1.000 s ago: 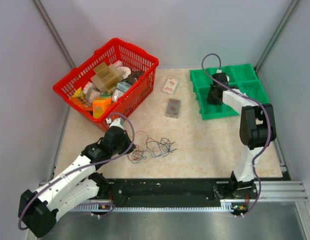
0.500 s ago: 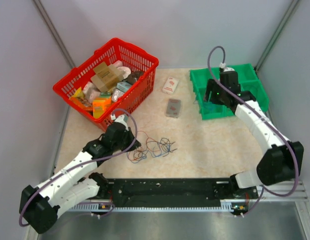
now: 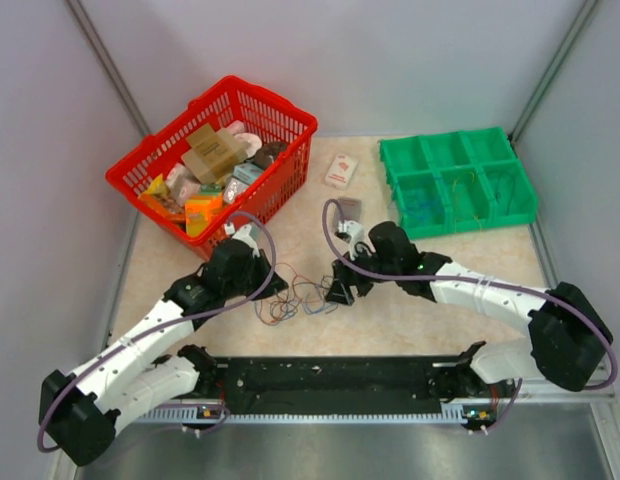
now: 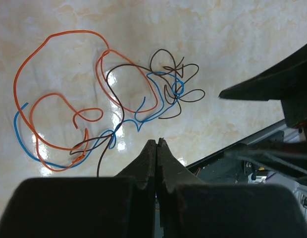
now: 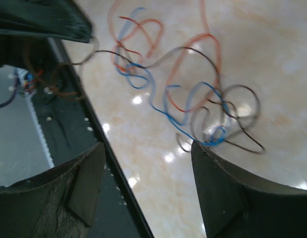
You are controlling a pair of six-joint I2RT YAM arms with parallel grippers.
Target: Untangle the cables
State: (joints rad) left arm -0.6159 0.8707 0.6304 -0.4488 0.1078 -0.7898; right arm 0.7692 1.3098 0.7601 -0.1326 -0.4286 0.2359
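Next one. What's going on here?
Two robot arms are working on a tangle of thin cables lying on the table. The left end effector is shut at the tangle's left side; whether it pinches a strand is unclear. The right end effector is open, poised over the tangle's right side, holding nothing. The cables are not yet separated.

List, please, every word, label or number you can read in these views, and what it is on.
No text can be read in any view.
Packages in the red basket: print too small.
White packet on the table: red mark, too small to read.
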